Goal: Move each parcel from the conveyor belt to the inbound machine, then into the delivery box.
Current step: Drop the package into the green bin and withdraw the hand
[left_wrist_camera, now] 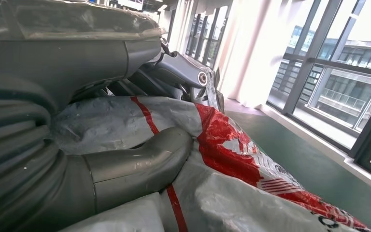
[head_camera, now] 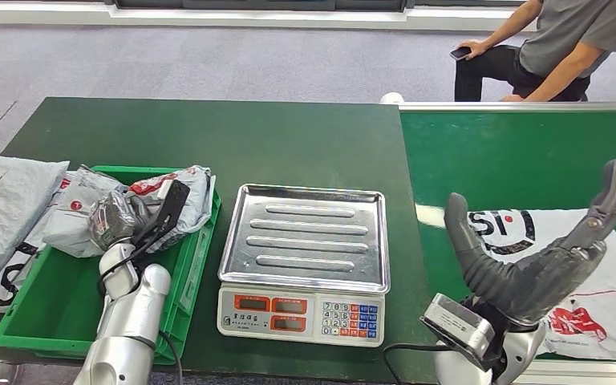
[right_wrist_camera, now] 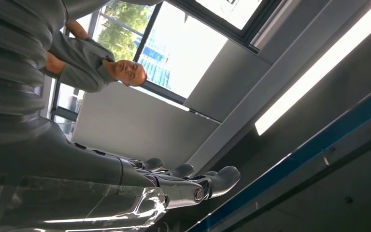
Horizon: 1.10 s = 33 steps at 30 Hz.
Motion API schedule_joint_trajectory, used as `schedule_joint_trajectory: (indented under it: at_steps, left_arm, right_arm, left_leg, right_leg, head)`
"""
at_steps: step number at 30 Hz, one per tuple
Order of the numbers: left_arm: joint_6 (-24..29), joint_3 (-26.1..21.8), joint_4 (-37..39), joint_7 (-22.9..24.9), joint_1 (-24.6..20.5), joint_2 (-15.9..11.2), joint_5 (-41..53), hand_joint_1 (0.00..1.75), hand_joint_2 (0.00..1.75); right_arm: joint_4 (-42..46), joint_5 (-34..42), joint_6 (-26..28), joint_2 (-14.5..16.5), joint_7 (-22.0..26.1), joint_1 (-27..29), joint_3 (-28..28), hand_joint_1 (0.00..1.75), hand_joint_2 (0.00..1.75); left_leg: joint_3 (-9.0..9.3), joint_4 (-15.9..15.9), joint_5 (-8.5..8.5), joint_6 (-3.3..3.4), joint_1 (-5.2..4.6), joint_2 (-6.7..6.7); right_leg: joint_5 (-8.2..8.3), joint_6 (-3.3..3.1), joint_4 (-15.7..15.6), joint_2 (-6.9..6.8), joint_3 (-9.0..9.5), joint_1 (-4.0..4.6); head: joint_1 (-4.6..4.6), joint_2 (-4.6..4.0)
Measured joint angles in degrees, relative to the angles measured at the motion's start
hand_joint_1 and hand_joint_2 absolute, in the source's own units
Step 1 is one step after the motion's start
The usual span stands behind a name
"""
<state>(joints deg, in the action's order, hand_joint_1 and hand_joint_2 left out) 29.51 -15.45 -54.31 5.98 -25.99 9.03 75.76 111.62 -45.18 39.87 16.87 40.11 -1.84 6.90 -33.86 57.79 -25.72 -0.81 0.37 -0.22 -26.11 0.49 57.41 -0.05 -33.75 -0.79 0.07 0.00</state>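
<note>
On the right, the green conveyor belt (head_camera: 521,152) carries a white parcel (head_camera: 601,313) with red and black print, partly hidden by the raised right hand (head_camera: 541,257), fingers spread, holding nothing. Left of the steel-topped scale (head_camera: 305,241), the left hand (head_camera: 140,216) grips a crumpled grey-and-red parcel (head_camera: 88,212) over the green delivery box (head_camera: 64,309).

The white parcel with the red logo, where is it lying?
In the head view, the white parcel lies flat on the green conveyor belt at right, beside the scale, under the raised right hand.
</note>
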Motion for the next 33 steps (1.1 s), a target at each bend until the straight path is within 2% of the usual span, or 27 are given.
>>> schedule_joint_trajectory:
  at_steps: [14, 18, 22, 33]
  left_arm:
    - [-2.38, 0.0, 2.02, 2.04, -0.82, -0.32, 1.05, 1.75, 1.75]
    - [-2.26, 0.0, 2.02, 2.26, -0.72, -0.54, 1.01, 0.0, 1.75]
    - [-0.37, -0.01, 1.03, 2.94, -0.04, -0.57, 0.22, 0.0, 0.0]
    - [5.56, -1.19, -4.86, 2.61, 2.93, -0.17, -2.62, 0.0, 0.0]
  right_arm:
    - [0.02, 0.43, -0.01, 0.0, -0.02, 0.05, -0.23, 0.0, 1.75]
    - [0.0, 0.28, -0.02, 0.0, -0.04, 0.04, -0.23, 0.0, 1.75]
    - [-0.16, -0.04, -0.02, 0.01, -0.02, 0.0, -0.23, 0.0, 1.75]
    - [-0.63, 0.63, -0.02, 0.03, -0.03, -0.05, -0.23, 0.0, 1.75]
  left_leg:
    - [0.0, 0.0, 0.0, 0.0, 0.0, 0.0]
    - [-0.01, 0.0, 0.0, 0.0, 0.0, -0.01]
    - [-0.01, 0.0, 0.0, 0.0, 0.0, -0.01]
    - [-0.01, 0.0, 0.0, 0.0, 0.0, -0.01]
  right_leg:
    - [0.0, 0.0, 0.0, 0.0, 0.01, 0.0]
    - [0.0, 0.0, 0.01, -0.01, 0.02, 0.0]
    - [0.0, 0.0, 0.01, -0.01, 0.02, 0.0]
    - [0.0, 0.0, 0.01, -0.02, 0.02, 0.0]
  head:
    - [0.0, 0.0]
    - [0.0, 0.0]
    - [0.0, 0.0]
    - [0.0, 0.0]
